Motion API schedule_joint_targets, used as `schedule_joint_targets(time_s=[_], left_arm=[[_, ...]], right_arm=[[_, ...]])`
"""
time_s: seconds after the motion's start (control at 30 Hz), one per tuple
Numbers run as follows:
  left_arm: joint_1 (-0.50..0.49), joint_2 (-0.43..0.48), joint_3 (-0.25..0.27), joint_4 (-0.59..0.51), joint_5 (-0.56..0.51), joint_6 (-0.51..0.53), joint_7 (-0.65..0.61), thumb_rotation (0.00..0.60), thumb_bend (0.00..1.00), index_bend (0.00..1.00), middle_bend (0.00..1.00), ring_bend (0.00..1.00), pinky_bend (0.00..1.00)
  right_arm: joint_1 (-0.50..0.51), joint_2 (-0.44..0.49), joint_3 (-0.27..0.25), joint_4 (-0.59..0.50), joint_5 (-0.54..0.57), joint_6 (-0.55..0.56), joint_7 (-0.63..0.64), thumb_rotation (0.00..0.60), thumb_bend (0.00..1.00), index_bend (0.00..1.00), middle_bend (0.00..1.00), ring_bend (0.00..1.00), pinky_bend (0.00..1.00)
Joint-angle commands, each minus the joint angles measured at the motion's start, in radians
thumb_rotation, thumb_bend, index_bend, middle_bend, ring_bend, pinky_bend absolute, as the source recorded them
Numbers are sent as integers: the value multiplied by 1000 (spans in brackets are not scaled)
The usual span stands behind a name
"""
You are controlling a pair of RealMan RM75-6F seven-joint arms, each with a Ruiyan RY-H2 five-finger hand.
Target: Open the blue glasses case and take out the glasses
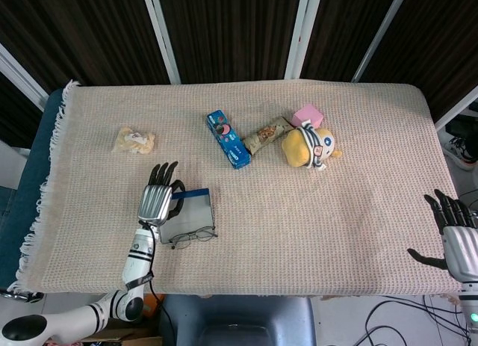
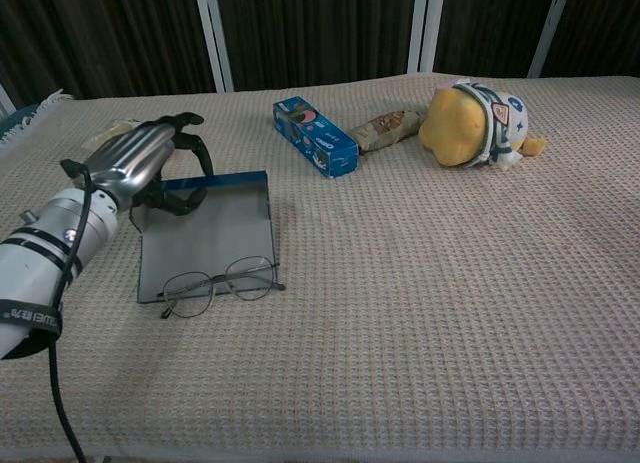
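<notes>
The blue glasses case (image 1: 197, 207) (image 2: 215, 233) lies open on the woven cloth at the near left, its grey inside facing up. My left hand (image 1: 155, 202) (image 2: 135, 163) grips its far-left blue rim, fingers curled over the edge. The thin wire-framed glasses (image 1: 193, 236) (image 2: 220, 283) lie outside the case, across its near edge and onto the cloth, and nothing holds them. My right hand (image 1: 457, 238) hovers off the table's near right corner with its fingers spread and holds nothing. It shows only in the head view.
A blue cookie box (image 1: 228, 139) (image 2: 315, 136), a snack wrapper (image 1: 265, 134), a yellow plush toy (image 1: 310, 146) (image 2: 470, 123) and a pink box (image 1: 308, 116) sit at the far middle. A snack bag (image 1: 134, 140) lies far left.
</notes>
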Motion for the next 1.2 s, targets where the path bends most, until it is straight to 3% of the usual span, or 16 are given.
schedule_joint_targets(time_s=[0.03, 0.27, 0.4, 0.53, 0.63, 0.73, 0.87, 0.93, 1.07, 1.2], left_arm=[[-32, -20, -32, 59, -13, -22, -21, 600, 382, 509, 61, 0, 6], [-119, -68, -88, 200, -66, -123, -31, 600, 384, 495, 64, 0, 5], [-144, -84, -91, 252, -115, -205, 5, 600, 384, 414, 57, 0, 3], [-150, -75, -84, 260, -158, -272, 52, 600, 385, 259, 15, 0, 3], [-148, -63, -85, 236, -161, -260, 53, 600, 384, 40, 0, 0, 1], [-139, -46, -79, 207, -145, -226, 47, 600, 383, 0, 0, 0, 0], [-107, 13, -65, 99, -151, -210, 65, 600, 380, 0, 0, 0, 0], [-71, 69, -36, -5, -110, -145, 84, 600, 380, 10, 0, 0, 0], [15, 187, 39, -259, -5, -18, 77, 600, 379, 109, 0, 0, 0], [62, 279, 125, -456, 30, -18, 107, 600, 379, 151, 0, 0, 0]], right_arm=[[-1, 1, 0, 0, -1, 0, 3, 600, 61, 0, 0, 0, 0], [-2, 5, 3, 2, 4, 2, 13, 600, 61, 0, 0, 0, 0], [0, 6, 8, 6, 15, -5, 16, 600, 61, 0, 0, 0, 0], [2, 7, 10, 7, 22, -9, 16, 600, 61, 0, 0, 0, 0], [2, 7, 8, 7, 20, -11, 16, 600, 61, 0, 0, 0, 0], [2, 7, 8, 8, 20, -13, 14, 600, 60, 0, 0, 0, 0], [1, 6, 6, 6, 15, -8, 13, 600, 61, 0, 0, 0, 0], [0, 6, 5, 7, 13, -7, 14, 600, 61, 0, 0, 0, 0], [2, 1, 7, 7, 18, -10, 5, 600, 61, 0, 0, 0, 0], [5, -4, 2, 3, 13, -14, -14, 600, 61, 0, 0, 0, 0]])
